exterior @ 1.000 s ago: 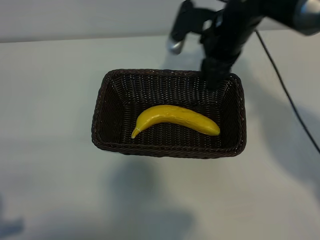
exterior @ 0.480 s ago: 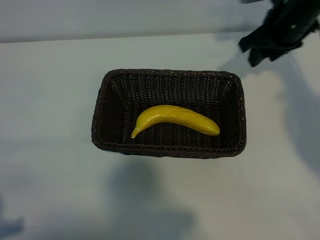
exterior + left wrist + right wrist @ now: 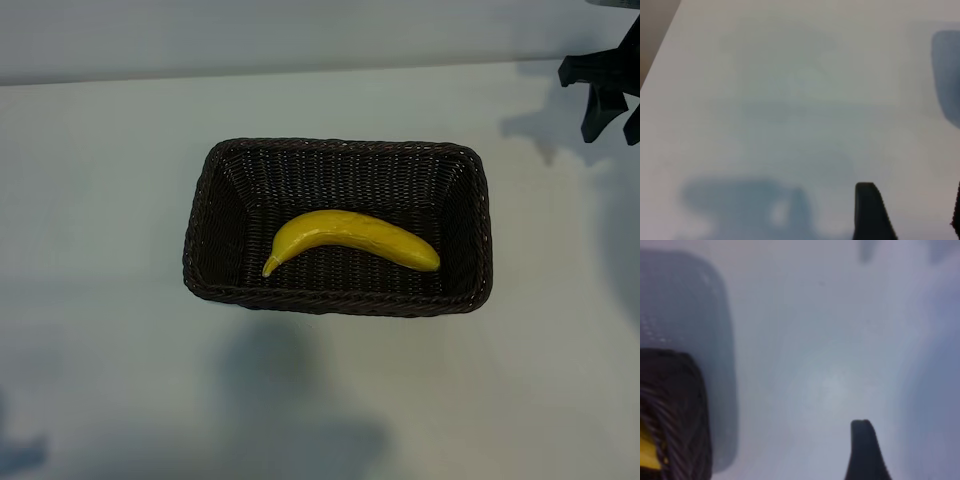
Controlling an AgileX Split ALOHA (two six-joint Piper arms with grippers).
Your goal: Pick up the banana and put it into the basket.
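The banana was a smooth, bright yellow curve with a pointed stem end toward the left, and it lay flat on the floor of the basket, roughly in the middle and running most of the way across it. The basket was a dark brown woven rectangle with sloping sides and a rolled rim, standing on the pale bench. I could read no brand, label or writing on either of them. The right end effector stood at the far right edge of the exterior view, well clear of the basket's far right corner, pointing down at the bench with its dark fingers spread apart and nothing between them. From its own wrist camera a corner of the basket and a sliver of yellow showed at one side. The left end effector hung over bare bench, fingers apart and holding nothing.
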